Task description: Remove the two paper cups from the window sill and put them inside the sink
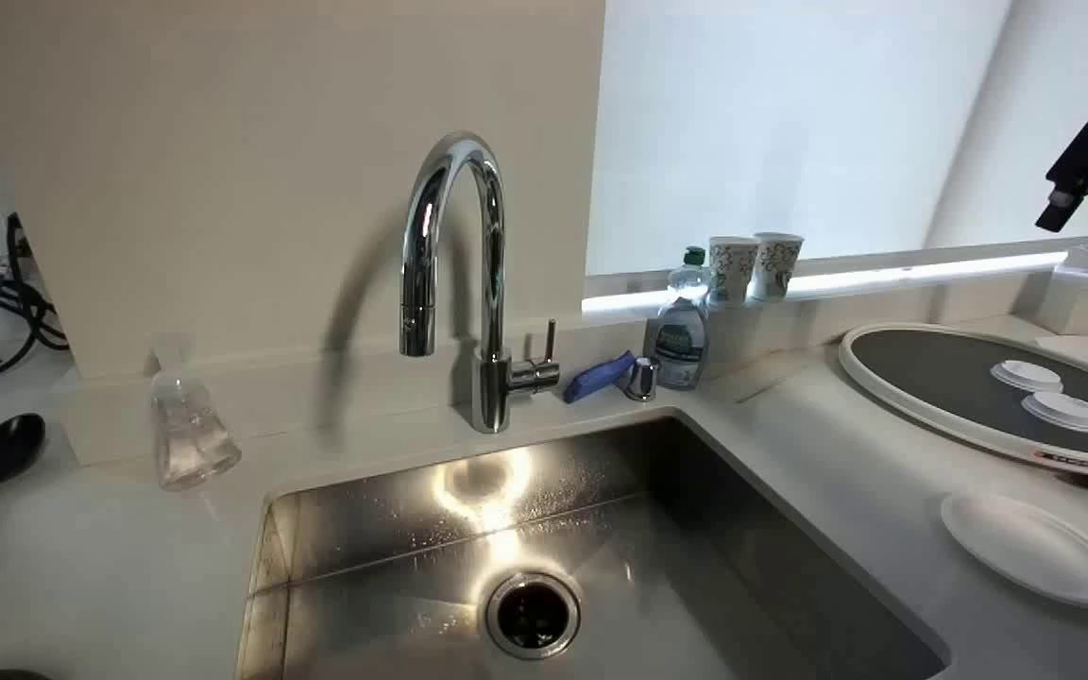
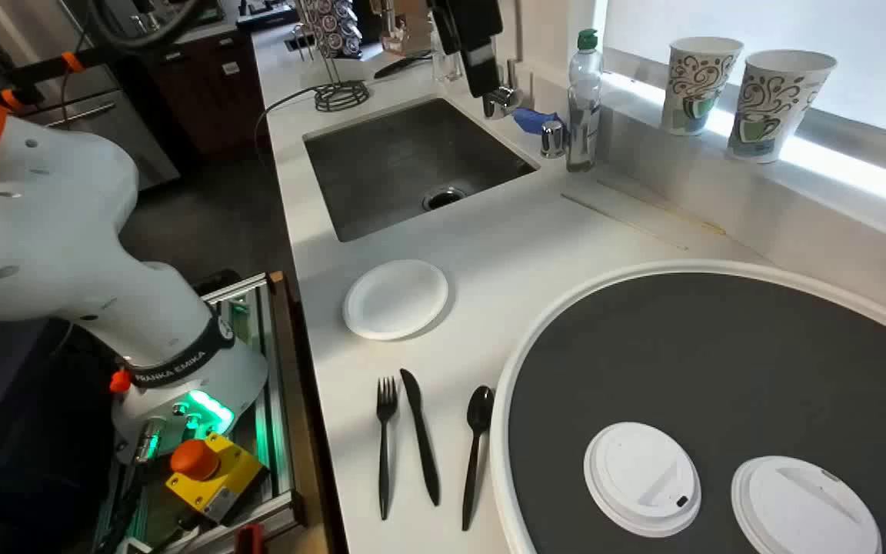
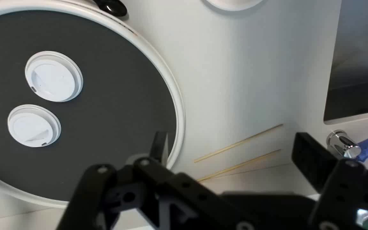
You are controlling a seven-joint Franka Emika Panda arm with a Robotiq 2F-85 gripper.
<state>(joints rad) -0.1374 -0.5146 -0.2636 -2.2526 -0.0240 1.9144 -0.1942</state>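
Two paper cups stand upright side by side on the bright window sill (image 1: 922,275), one cup (image 1: 732,269) beside the green-capped bottle and the other cup (image 1: 775,265) to its right. In an exterior view the cups (image 2: 698,85) (image 2: 780,105) show a swirl pattern on the sill (image 2: 866,171). The steel sink (image 1: 393,614), with its round drain, holds nothing visible; it also shows in an exterior view (image 2: 389,165). My gripper (image 1: 1082,223) hangs in the air, apart from the cups. In the wrist view the gripper (image 3: 232,145) is open and empty above the counter; no cups show there.
A chrome tap (image 1: 492,274) rises behind the sink. A soap bottle (image 2: 584,111) stands before the cups. A round dark plate (image 2: 689,346) bears two lids (image 2: 643,477). A white plate (image 2: 397,300), cutlery (image 2: 420,438) and two thin sticks (image 3: 238,143) lie on the counter.
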